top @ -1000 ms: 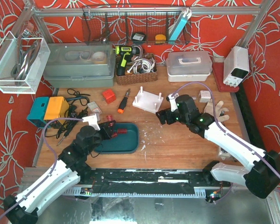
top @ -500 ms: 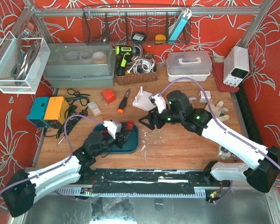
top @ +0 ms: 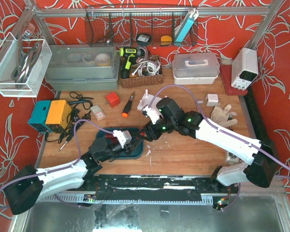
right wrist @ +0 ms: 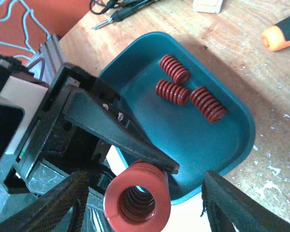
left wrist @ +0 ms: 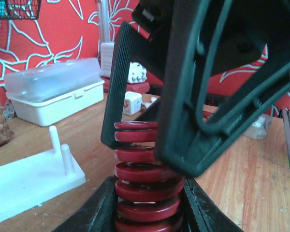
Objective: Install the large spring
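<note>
Lifted clear of the teal tray (right wrist: 193, 130) more than a second ago: large spring (left wrist: 145, 193), now clenched low on its coils in the left gripper (top: 129, 141), upright, over the tray's right end. A second ago, already held up, but farther left. Swung in meanwhile from beside the white peg base (top: 152, 104) to meet it: right gripper (top: 146, 132), spread wide, straddling the spring's upper coils without pinching them, going by the right wrist view. Looks like a handover midway, left to right, rather than an install from the left side. Next, probably: close right on the upper coils, let go with left, carry across to the peg base and lower onto a peg. Worth watching for a slip, with two grips crowding so short a stretch of coil.

Left in the tray: three red springs (right wrist: 171, 93), on their sides, close together.

Elsewhere on the wooden surface (top: 193, 150): orange-handled screwdriver (top: 127, 106), red cube (top: 113, 99), glove (top: 224, 115) toward the right edge, white lidded box (top: 195, 66) and power supply (top: 245, 67) at the back, teal-and-yellow box (top: 50, 115) at far left beside tangled leads (top: 79, 99). Behind, a wire basket (top: 140, 29) hung on a rail; all around, red cloth with white flowers (top: 275, 43)
</note>
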Controlling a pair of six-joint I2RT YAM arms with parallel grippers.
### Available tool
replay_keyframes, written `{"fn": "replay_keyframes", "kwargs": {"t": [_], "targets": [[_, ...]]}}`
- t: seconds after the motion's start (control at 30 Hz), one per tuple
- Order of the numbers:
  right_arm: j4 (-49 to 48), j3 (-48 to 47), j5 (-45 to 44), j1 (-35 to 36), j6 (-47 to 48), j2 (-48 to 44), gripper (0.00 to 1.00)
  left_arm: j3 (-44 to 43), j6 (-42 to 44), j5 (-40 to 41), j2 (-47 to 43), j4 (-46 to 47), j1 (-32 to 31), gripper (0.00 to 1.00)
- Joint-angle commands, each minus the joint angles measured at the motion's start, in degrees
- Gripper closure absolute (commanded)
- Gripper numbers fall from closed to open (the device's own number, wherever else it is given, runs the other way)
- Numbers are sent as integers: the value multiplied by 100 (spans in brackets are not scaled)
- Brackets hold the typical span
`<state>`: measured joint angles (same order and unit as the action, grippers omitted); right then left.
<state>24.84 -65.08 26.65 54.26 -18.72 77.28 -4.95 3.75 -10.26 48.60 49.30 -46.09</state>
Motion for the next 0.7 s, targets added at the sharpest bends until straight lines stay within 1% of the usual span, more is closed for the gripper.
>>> {"fn": "replay_keyframes", "kwargs": {"t": [0.0, 0.07, 0.1, 0.17, 0.27, 0.3, 0.33, 0.37, 0.4, 0.43, 0.47, 0.5, 0.67], "targets": [[141, -160, 403, 98, 153, 168, 34, 12, 246, -56, -10, 645, -41, 100], [285, -230, 444, 124, 236, 308, 36, 31, 250, -71, -1, 684, -43, 100], [332, -263, 431, 128, 253, 362, 40, 49, 245, -82, 0, 705, -49, 100], [283, -228, 411, 149, 246, 356, 51, 72, 241, -69, 16, 750, -49, 100], [151, -129, 226, 164, 195, 237, 74, 82, 287, 63, 75, 763, -50, 99], [149, -125, 139, 156, 190, 216, 82, 84, 292, 128, 105, 766, -50, 93], [150, -127, 89, 157, 204, 203, 89, 81, 282, 198, 132, 784, -50, 83], [147, -135, 11, 158, 221, 193, 96, 83, 276, 285, 164, 795, -50, 69], [131, -138, -130, 155, 225, 165, 100, 82, 264, 371, 192, 799, -50, 49], [107, -137, -314, 155, 226, 145, 100, 82, 250, 469, 211, 791, -50, 15], [99, -149, -524, 148, 233, 118, 100, 78, 223, 596, 230, 780, -50, 2], [88, -167, -776, 147, 229, 95, 100, 77, 196, 715, 244, 758, -50, 0], [85, -375, -2217, 1, 459, 141, 100, -30, -9, 1331, 141, 265, -50, 0]]}}
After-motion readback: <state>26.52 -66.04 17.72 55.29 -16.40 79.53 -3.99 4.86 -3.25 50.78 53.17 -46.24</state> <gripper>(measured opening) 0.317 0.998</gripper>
